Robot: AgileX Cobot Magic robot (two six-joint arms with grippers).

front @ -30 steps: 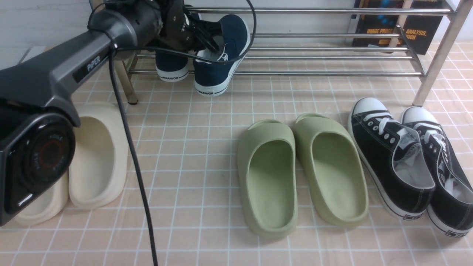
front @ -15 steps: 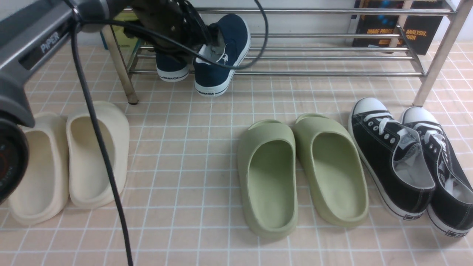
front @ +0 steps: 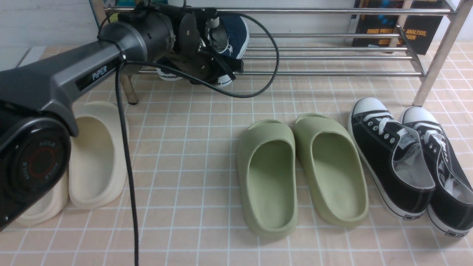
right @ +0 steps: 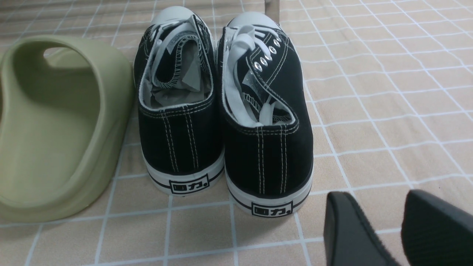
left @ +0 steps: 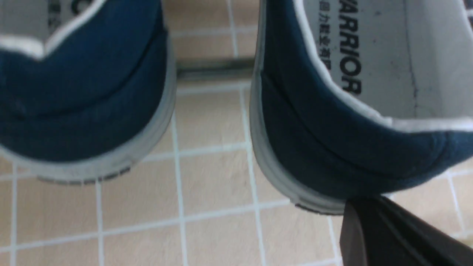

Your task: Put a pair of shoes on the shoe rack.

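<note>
Two navy-blue slip-on shoes stand heel-out on the lowest rods of the silver shoe rack (front: pixel 332 57) at its left end. In the front view my left arm (front: pixel 147 35) covers most of them; only the right shoe's toe (front: pixel 234 29) and a bit of white sole show. The left wrist view shows both heels, the left shoe (left: pixel 85 99) and the right shoe (left: pixel 332 144). My left gripper (left: pixel 360 203) is shut, with its tip against the right shoe's heel sole. My right gripper (right: pixel 375 201) is open over bare floor, to the right of the black sneakers.
Green slides (front: pixel 301 170) lie mid-floor and cream slides (front: pixel 92 155) at the left under my left arm. Black lace-up sneakers (front: pixel 402 159) stand at the right, near the rack's right leg (front: pixel 432 66). A dark box (front: pixel 391 26) stands behind the rack. A cable (front: pixel 125 147) hangs from the left arm.
My left gripper has closed from part open to shut. The wrist has dropped low in front of the navy shoes, and the right shoe's heel now sits closer to the rack's front rod.
</note>
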